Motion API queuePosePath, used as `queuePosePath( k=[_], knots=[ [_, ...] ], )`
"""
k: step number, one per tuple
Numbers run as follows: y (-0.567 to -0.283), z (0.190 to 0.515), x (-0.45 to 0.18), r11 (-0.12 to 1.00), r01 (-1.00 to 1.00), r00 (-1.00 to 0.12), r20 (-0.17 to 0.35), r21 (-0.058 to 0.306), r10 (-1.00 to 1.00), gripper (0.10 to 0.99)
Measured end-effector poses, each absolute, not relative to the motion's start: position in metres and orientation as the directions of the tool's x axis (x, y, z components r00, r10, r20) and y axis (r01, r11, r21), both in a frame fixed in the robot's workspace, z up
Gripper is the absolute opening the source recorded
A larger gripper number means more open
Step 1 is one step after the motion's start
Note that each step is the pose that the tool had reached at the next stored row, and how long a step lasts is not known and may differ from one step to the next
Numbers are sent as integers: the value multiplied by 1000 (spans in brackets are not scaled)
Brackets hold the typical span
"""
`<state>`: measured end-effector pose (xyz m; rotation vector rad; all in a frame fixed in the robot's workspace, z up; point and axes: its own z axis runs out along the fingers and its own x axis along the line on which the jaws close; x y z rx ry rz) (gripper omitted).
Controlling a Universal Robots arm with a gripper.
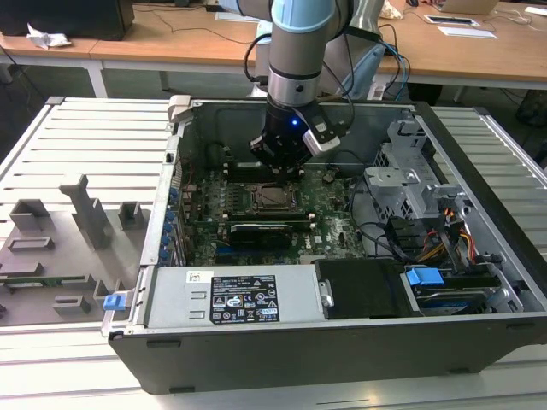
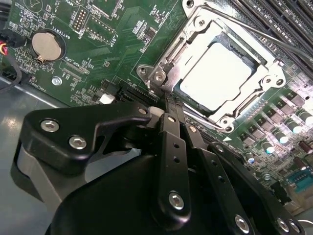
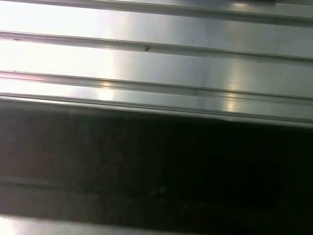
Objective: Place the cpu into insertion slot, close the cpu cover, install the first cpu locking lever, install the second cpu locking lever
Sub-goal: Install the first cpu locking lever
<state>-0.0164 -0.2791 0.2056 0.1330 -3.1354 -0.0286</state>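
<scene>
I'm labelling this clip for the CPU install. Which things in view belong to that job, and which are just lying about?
Belongs to the job:
- cpu, seated in the insertion slot
- cpu cover, down around the chip
- claw, tips at the socket's corner

Just lying about:
- coin cell battery
- blue drive latch
- grey fixture blocks outside the case

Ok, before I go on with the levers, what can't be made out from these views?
- End effector: in the second wrist view its own black linkages cover the tips, so what they touch at the cpu cover corner is hidden.
- Cpu: glare whitens its top in the second wrist view, so its seating is unclear.
- Insertion slot: too small in the exterior view to tell lever positions.
- First wrist view: metal ribs and a dark band, no socket.
</scene>
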Motion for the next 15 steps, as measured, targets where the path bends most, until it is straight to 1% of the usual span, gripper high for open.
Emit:
queuePosePath(
  k=[11,15],
  knots=[
    [-279,201,-15,996,-85,-996,3,12,-85,106],
    [-279,201,-14,996,-85,-996,2,20,-85,106]
  ],
)
